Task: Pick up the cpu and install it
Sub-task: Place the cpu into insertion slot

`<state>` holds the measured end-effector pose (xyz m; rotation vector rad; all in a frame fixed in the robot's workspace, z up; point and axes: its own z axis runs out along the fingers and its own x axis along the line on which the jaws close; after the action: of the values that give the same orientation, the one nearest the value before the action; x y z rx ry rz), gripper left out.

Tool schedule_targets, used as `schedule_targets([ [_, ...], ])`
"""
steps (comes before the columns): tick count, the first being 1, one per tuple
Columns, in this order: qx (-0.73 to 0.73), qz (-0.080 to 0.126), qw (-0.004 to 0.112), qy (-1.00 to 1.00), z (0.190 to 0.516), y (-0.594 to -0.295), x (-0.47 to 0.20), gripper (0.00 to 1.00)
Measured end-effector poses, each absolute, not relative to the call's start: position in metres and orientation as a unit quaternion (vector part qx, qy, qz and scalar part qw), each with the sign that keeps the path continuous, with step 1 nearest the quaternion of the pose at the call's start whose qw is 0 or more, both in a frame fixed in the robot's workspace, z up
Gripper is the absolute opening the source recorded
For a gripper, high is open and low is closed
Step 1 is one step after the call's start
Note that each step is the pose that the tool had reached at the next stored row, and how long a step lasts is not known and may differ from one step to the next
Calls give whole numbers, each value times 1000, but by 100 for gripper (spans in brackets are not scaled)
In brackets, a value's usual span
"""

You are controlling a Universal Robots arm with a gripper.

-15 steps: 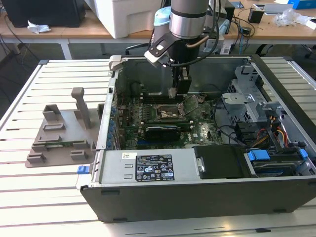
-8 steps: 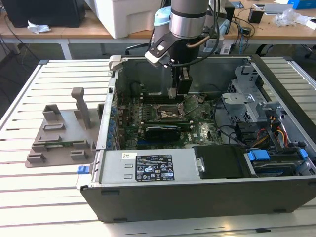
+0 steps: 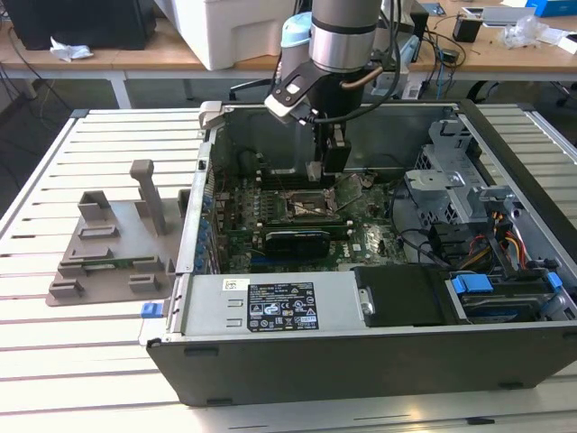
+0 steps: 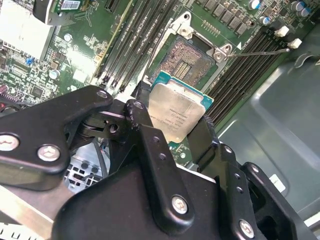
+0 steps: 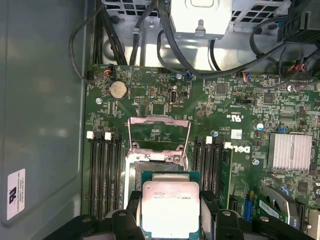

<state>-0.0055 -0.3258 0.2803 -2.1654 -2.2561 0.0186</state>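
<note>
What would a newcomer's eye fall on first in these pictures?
The silvery cpu stands out, clamped between the black fingers of the gripper over the open socket on the green motherboard. In the exterior view, the opened computer case dominates the slatted table, with a grey holder at the exterior view's left.

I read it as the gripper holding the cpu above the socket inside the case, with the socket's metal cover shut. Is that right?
Not quite. The gripper does hold the cpu above the socket inside the case, but the metal cover is flipped open, as the first wrist view shows.
</note>
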Motion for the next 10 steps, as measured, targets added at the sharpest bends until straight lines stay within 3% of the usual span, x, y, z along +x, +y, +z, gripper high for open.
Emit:
schedule_targets([
  [10,-692,6,7,-721,268,-326,-6,55],
])
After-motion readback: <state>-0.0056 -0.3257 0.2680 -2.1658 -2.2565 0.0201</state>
